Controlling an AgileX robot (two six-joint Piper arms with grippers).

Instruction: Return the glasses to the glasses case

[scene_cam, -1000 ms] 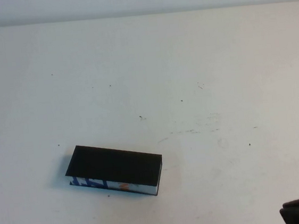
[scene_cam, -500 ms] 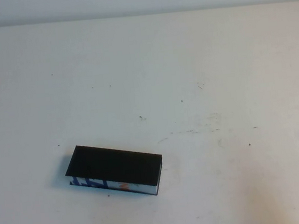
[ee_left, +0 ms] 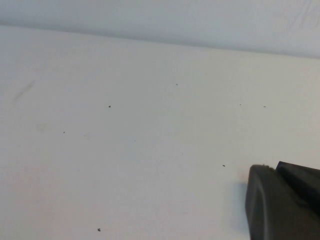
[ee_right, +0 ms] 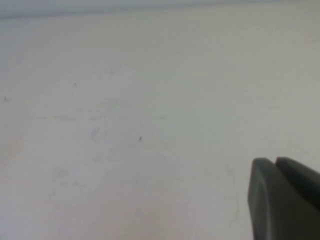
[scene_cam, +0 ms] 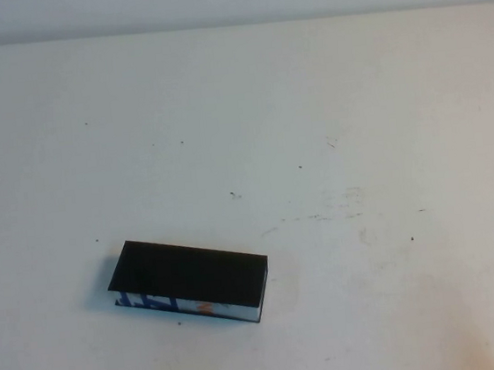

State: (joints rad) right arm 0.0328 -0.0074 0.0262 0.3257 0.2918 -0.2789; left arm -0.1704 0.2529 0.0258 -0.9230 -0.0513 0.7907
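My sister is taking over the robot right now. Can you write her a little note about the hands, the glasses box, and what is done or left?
Left gripper: over bare table, holding nothing, fingers look shut.
Right gripper: also over bare table, shut and empty.
Glasses case: on the table toward the left, lid closed, white printed side facing the robot.
Glasses: not visible anywhere, probably inside the case.
Done: apparently everything.
Left: just confirm the glasses are inside.
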